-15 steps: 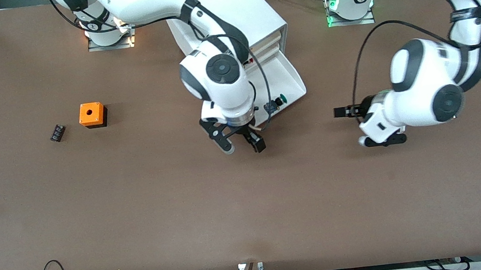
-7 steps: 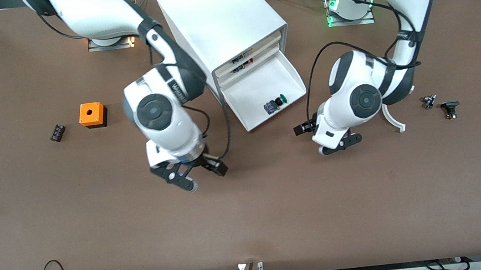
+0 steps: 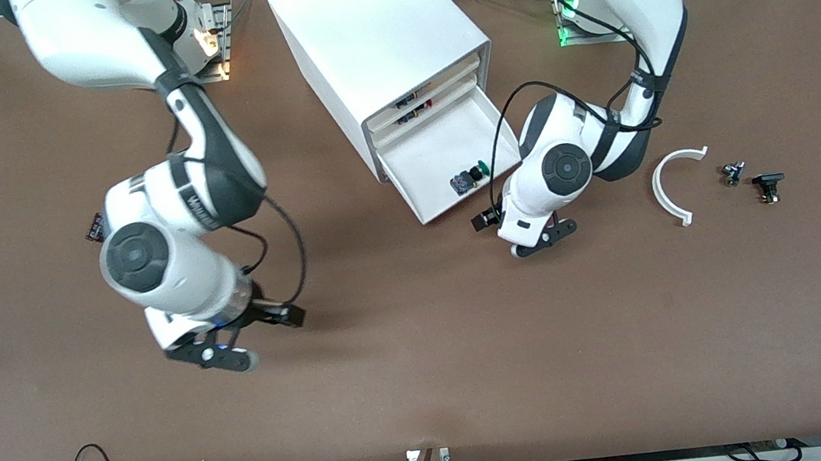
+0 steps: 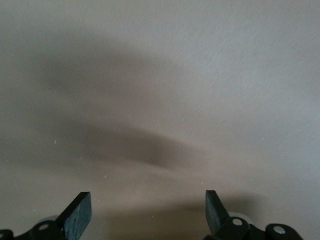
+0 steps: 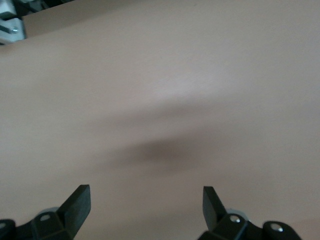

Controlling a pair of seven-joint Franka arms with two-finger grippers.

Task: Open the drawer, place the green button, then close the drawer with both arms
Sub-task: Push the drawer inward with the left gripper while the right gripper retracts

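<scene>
Brown tabletop (image 3: 431,400) fills nearly the whole frame. Two white arms reach down from the top edge: the right arm (image 3: 168,237) bends into the middle of the frame toward its own end of the tabletop, and the left arm (image 3: 649,5) folds down next to the cabinet. A big white cabinet (image 3: 369,24) stands at the upper centre, angled, with four cream-fronted drawers. Its third drawer (image 3: 432,153) is pulled out, showing a shallow white tray.

The right tool (image 5: 145,207) hangs over bare tabletop in the lower half of the frame, well apart from the cabinet, jaws spread wide and holding nothing. The left tool (image 4: 147,210) hangs low over the tabletop just beside the open drawer's front corner, toward the left arm's end, jaws also wide and empty.

A white curved strip (image 3: 668,191) lies toward the left arm's end of the tabletop. The button (image 3: 468,178), green cap on a dark body, lies on its side in the open drawer, near the front edge. Two small dark parts (image 3: 750,177) lie just beside the curved strip, and a small black ribbed part (image 3: 95,226) peeks out from under the right arm
</scene>
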